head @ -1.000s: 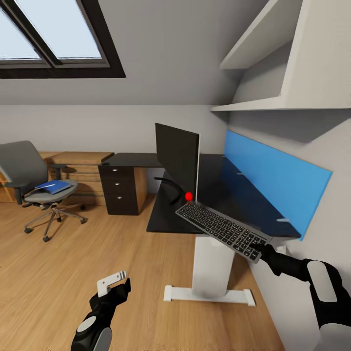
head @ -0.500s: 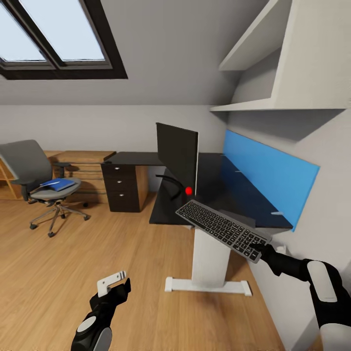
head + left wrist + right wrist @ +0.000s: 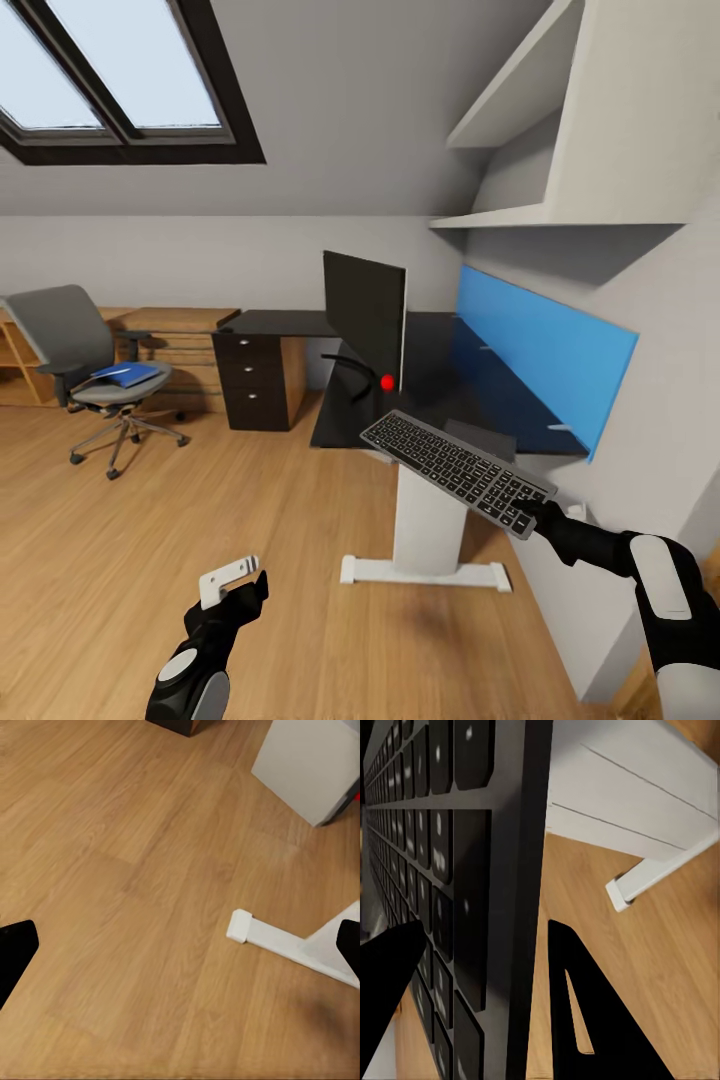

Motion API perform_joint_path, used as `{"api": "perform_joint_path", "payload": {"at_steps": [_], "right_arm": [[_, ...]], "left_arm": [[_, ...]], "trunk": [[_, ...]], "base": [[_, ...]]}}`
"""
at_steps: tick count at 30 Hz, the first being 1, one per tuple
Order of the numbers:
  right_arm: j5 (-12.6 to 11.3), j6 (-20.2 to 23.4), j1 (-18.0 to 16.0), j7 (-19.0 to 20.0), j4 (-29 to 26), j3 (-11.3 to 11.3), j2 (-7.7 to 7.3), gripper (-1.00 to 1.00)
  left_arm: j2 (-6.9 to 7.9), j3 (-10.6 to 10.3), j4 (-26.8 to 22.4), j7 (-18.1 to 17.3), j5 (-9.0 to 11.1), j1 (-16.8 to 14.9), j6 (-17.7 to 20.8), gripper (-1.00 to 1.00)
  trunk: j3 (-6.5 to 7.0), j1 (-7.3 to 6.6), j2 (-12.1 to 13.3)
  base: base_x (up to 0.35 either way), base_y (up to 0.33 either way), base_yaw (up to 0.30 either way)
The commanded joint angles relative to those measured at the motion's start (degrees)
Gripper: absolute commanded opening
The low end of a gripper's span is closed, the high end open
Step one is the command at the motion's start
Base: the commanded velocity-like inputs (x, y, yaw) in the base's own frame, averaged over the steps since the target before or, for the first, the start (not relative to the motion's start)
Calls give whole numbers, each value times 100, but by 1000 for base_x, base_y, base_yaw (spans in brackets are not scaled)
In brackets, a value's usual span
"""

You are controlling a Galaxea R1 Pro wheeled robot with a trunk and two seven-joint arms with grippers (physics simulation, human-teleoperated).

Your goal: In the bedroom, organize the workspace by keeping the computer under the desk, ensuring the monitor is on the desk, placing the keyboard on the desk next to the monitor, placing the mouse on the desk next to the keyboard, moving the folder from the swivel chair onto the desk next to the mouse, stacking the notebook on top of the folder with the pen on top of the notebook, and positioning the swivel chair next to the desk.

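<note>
The view has drawn back from the desk over the past second; the keyboard remains aloft.
The right gripper pinches the keyboard's corner; the left gripper hangs open, empty.

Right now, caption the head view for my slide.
Right gripper holds the keyboard by one end, in front of the desk, short of the monitor.

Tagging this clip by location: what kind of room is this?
Looks like an attic home office or study: a sloped ceiling with a skylight, a black desk with a monitor, and a swivel chair on wood flooring.
</note>
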Motion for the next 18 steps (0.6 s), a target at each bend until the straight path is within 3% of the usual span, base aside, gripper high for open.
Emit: {"api": "perform_joint_path", "payload": {"at_steps": [1,8,12,18], "right_arm": [[13,29,-5,2,-2,-8,1,-100],[13,29,-5,7,-4,22,3,-100],[13,29,-6,7,-18,324,1,-100],[13,29,-6,7,-84,991,1,-100]], "left_arm": [[1,-8,-8,46,51,-4,15,100],[1,-8,-8,47,54,-4,16,100],[9,1,12,57,56,-3,17,100],[19,25,102,74,51,-5,10,100]], "trunk": [[-6,-3,-3],[-6,-3,-3],[-6,-3,-3],[-6,-3,-3]], "base": [[-288,62,0],[-268,17,0],[-54,1,0],[-9,0,0]]}}
